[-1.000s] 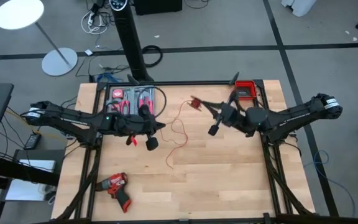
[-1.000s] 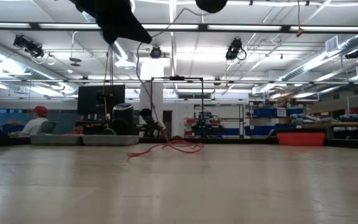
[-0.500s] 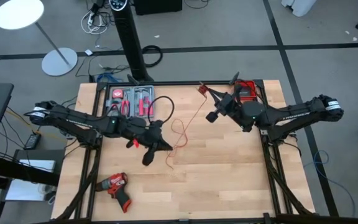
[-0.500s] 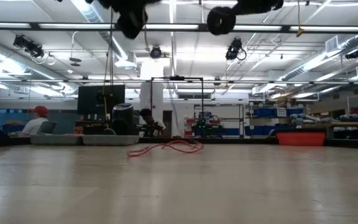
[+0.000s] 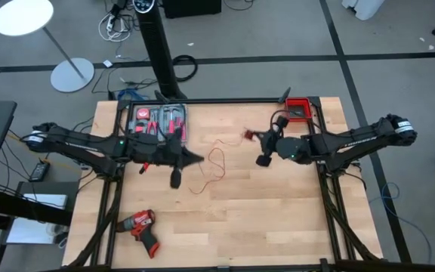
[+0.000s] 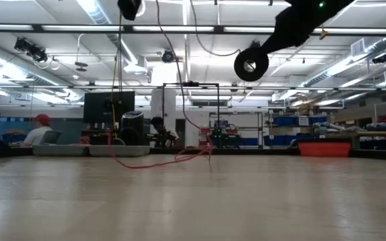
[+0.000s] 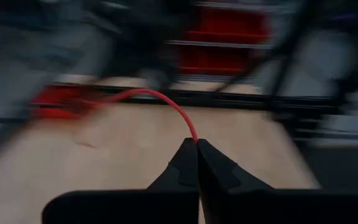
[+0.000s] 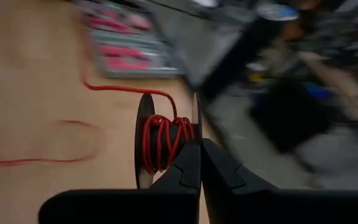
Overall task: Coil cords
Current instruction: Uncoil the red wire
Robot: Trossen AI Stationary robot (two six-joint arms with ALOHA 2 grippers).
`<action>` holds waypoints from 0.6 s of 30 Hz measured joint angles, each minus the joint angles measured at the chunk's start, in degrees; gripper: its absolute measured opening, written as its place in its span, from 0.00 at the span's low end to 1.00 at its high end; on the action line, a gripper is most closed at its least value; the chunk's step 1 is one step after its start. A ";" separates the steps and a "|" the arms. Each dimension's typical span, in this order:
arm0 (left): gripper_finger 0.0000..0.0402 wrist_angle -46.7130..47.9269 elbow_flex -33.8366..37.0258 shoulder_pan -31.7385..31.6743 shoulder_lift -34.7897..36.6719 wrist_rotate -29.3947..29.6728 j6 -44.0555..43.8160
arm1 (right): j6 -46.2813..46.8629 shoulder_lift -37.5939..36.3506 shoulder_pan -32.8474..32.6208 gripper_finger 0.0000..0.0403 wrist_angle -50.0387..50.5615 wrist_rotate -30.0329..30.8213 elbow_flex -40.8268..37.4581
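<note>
A thin red wire [image 5: 219,162] lies in slack loops on the wooden table [image 5: 278,219] between my two arms. Part of it is wound on a small black-flanged spool [image 8: 160,143], which shows as a red spot [image 5: 246,134] in the high view. My right gripper [image 8: 199,146] is shut at the spool, above the table's far right part [image 5: 252,137]. My left gripper [image 7: 197,144] is shut on the wire left of the middle [image 5: 200,157], also raised. In the low view the wire [image 6: 159,162] trails along the tabletop. My left gripper pinches the red wire [image 7: 194,135] between its two fingertips as a single strand. From there the wire arcs away, slack, toward the table. My right gripper's shut fingertips pinch the spool by one flange [image 8: 194,121]. The fingers hide the exact place. The spool is lifted clear.
A tray of red-handled hand tools [image 5: 159,121] stands at the far left, and a red bin [image 5: 299,109] at the far right corner. A red drill [image 5: 142,227] lies near the front left. Bare wood stretches across the near right.
My right gripper swung toward the far edge with the spool, then came back toward the near edge and down, tipping downward. My left gripper dipped toward the near edge, then rose back. The slack wire on the table has been dragged and spread toward the left.
</note>
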State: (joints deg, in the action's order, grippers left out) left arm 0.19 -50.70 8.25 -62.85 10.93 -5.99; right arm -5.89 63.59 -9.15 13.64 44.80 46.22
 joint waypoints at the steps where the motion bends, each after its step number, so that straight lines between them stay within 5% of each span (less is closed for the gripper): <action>1: 0.00 1.04 0.00 0.00 0.51 3.62 0.82 | 1.18 0.00 -0.54 0.00 -0.13 -2.62 0.00; 6: 0.00 6.81 0.00 -0.27 1.04 14.91 3.61 | 2.93 -0.47 -2.14 0.00 -6.73 -15.78 -0.02; 10: 0.00 13.47 0.00 -0.84 0.35 17.97 1.90 | 2.88 -2.28 -2.61 0.00 -11.90 -21.17 -0.02; 14: 0.00 16.22 0.02 -0.77 -0.55 16.22 -1.90 | -0.03 -5.15 -2.57 0.00 -17.72 -17.51 -0.04; 18: 0.00 14.75 0.04 -0.17 -1.59 8.45 -3.58 | -7.72 -7.03 -1.75 0.00 -24.92 -5.88 -0.04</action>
State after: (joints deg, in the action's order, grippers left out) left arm 14.94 -50.65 8.08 -64.44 19.37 -9.57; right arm -13.61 56.57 -10.90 -11.28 38.92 46.17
